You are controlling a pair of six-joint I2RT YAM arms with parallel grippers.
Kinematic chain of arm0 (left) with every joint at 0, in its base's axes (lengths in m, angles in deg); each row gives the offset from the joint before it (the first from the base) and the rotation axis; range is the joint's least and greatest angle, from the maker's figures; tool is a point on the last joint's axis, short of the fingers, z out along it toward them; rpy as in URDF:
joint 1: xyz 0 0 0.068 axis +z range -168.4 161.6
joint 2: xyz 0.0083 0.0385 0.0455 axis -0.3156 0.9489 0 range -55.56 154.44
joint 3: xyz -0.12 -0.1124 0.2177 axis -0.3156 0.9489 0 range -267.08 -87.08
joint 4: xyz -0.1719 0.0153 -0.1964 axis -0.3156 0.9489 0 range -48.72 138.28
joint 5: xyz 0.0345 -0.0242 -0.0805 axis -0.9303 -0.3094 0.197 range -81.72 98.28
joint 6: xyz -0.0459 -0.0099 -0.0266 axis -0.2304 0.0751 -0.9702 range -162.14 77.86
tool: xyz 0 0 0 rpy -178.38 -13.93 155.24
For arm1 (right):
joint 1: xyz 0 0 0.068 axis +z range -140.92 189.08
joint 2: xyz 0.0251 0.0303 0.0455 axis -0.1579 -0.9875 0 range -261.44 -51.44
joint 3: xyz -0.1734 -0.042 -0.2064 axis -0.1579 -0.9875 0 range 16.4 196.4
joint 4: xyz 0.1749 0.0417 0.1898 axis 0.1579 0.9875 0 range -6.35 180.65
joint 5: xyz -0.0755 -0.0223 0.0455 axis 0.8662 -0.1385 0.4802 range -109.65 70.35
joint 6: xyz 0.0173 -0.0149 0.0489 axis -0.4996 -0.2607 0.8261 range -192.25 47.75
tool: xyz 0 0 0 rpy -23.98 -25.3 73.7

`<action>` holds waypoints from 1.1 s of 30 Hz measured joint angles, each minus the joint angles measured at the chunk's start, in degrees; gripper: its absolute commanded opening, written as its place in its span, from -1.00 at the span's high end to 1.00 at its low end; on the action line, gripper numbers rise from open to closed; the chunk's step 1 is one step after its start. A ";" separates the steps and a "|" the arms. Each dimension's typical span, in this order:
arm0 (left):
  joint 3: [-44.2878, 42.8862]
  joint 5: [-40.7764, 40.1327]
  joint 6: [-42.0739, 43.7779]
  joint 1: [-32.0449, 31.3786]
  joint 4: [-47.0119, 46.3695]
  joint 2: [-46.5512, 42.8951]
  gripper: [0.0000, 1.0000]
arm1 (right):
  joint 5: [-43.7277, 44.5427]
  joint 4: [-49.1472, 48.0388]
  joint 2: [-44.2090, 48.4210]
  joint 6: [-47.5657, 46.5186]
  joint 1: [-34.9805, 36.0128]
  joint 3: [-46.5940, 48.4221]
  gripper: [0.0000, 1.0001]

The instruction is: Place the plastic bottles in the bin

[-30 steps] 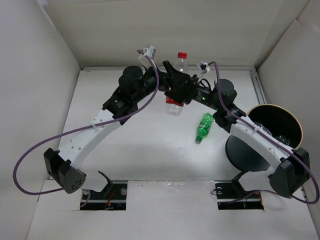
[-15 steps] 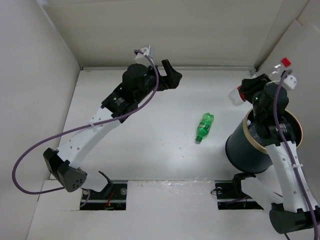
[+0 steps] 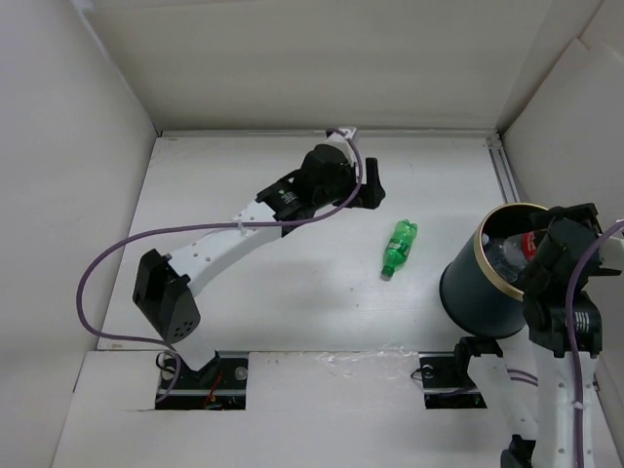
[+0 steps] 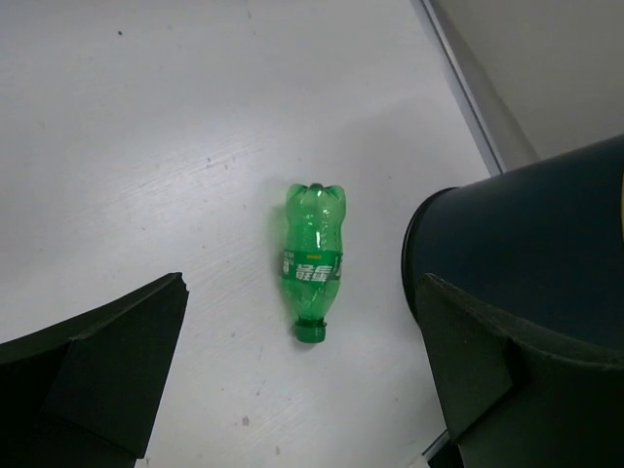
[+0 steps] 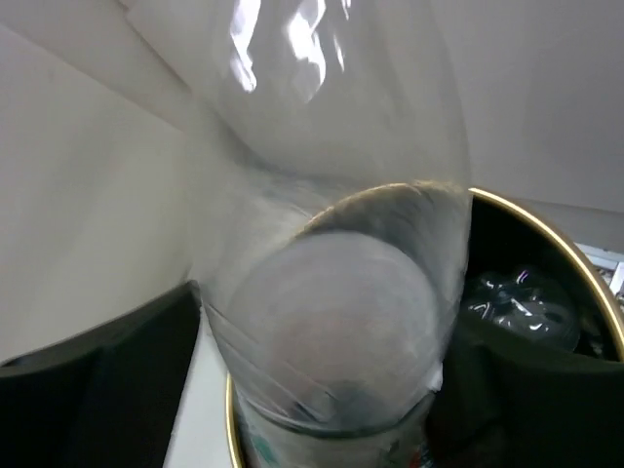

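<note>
Holding my left fingers [image 3: 370, 185] spread wide with nothing between them, I am hovering them above the table [image 3: 292, 283], up and to the left of the green bottle [image 4: 312, 258] in the top view. In the left wrist view that bottle is showing in the gap between the two tips. It is lying on its side on the table, with its cap toward the near edge and its lobed base toward the far wall. It is lying beside the bin [image 3: 483, 292] without touching it, clear of both sets of fingers. The bin is standing upright at the right side of the table, its dark wall and tan rim showing in the top view. I am holding my right fingers [image 3: 546, 249] directly above the bin's opening. In the right wrist view a clear bottle [image 5: 331, 244] is filling the gap between them, its rounded end pointing at the camera and its body hanging over the rim. The fingers are sitting far apart, one on each side of this bottle. I cannot tell whether they are pressing on it or only flanking it. In the top view a red patch is showing on the bottle just beneath them, inside the rim. Other clear bottles [image 5: 526, 302] are lying at the bottom of the bin.
</note>
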 measured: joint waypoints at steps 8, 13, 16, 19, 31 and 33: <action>-0.52 -0.44 -0.02 -3.15 0.74 8.37 -1.00 | 1.51 3.58 -3.13 0.76 0.00 0.00 -1.00; -4.92 -1.25 -0.26 -5.57 1.20 15.52 -1.00 | 1.60 5.44 -3.10 0.96 0.00 1.62 -1.00; -7.87 -1.16 -0.63 -6.56 1.64 19.98 -1.00 | -1.03 5.49 -2.21 0.11 0.00 3.28 -1.00; -11.85 -1.03 -0.87 -6.69 2.80 24.63 -1.00 | -7.13 4.72 -0.46 -2.23 0.00 4.22 -1.00; -25.14 -0.28 -1.70 -6.71 3.67 39.01 -0.93 | -30.80 1.22 -0.59 -10.43 0.00 5.11 -1.00; -26.99 -0.31 -1.92 -6.71 4.11 41.20 -0.80 | -32.74 0.52 -0.33 -10.78 0.00 5.03 -1.00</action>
